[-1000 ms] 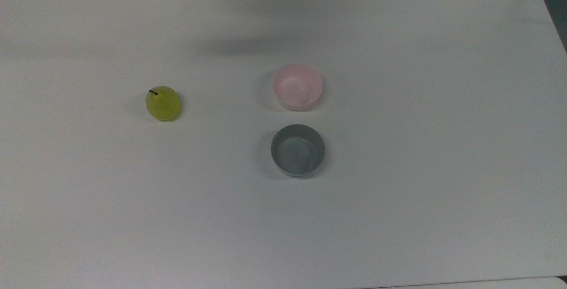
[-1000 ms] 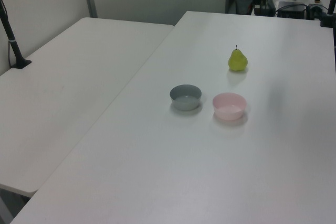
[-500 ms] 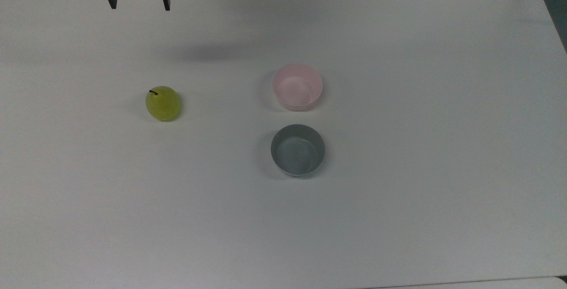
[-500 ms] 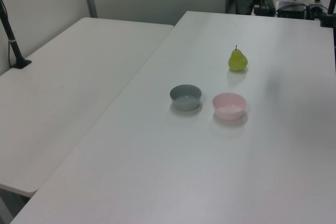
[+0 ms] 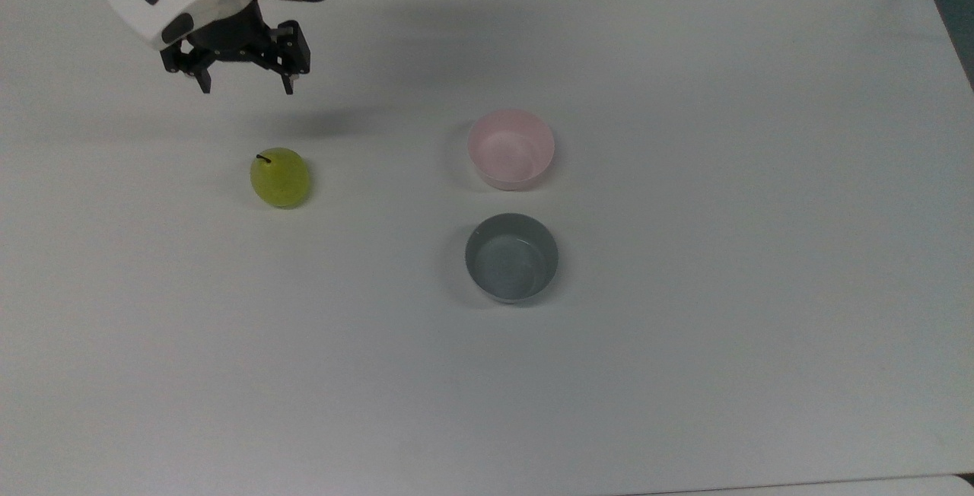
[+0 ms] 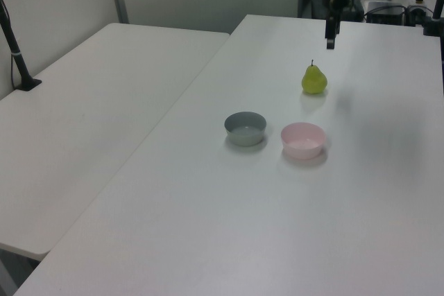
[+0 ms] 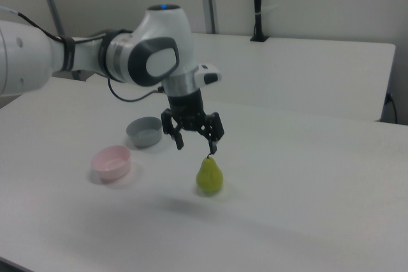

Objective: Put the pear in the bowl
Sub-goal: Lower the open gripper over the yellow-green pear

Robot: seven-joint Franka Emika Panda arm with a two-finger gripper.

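2 bowls: the pale pink bowl (image 5: 510, 148) and a grey bowl (image 5: 511, 256) sat close together but apart on the white table (image 5: 685, 367), both empty as far as I could see.
Pear: the pear (image 5: 280, 176) stood upright on the table, stem up, well apart from both bowls, toward the top view's left; nothing touched it.
Claw: the gripper (image 5: 246, 86) hung in the air with its 2 fingers spread wide and nothing between them.
Claw's place: in the top view it sat above and slightly left of the pear; in the right view its fingertips hovered just over the stem, 1 of them very near it, yet I could not tell whether it touched.
Arm: the white arm (image 7: 95, 55) reached in from the right view's left, wrist pointing down.
Step in hand: by my reckoning, the approach to the pear; no grasp had been made and nothing of the placing was done.
Next move calls for: centring the spread fingers over the pear's body, coming down so they passed on either side of it below the narrow neck, then closing.
After that: a lift and a carry toward the top view's right, to the pink bowl and not the grey 1.
Risk: I judged the rounded fruit might tip or roll if 1 finger met it first.
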